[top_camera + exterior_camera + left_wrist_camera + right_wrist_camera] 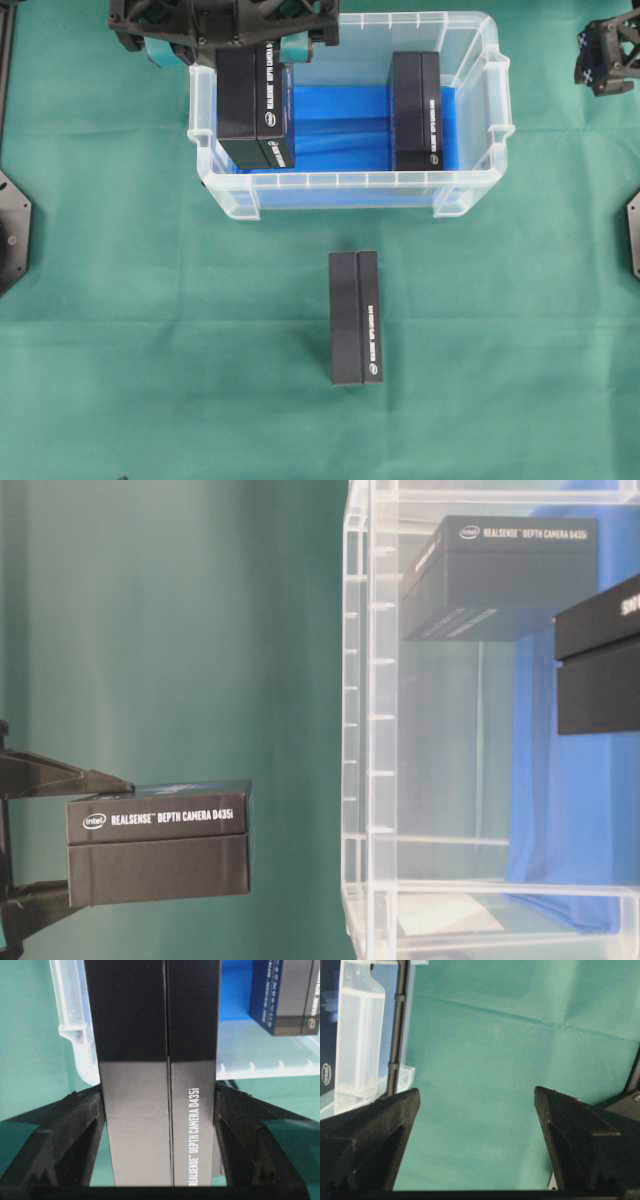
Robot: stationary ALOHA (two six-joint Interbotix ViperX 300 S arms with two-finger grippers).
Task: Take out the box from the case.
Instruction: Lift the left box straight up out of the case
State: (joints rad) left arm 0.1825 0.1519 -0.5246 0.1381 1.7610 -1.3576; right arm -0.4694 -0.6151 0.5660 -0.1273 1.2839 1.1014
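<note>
- My left fingers (160, 1110) are clamped on both sides of a black box (255, 105), holding it raised over the left end of the case (350, 185).
- My right fingers (476, 1125) are spread wide with nothing between them, off to the right of the case.
- A second box (416, 110) stands inside at the right.
- A third box (355, 317) lies on the green worktop (150, 350) in front.
</note>
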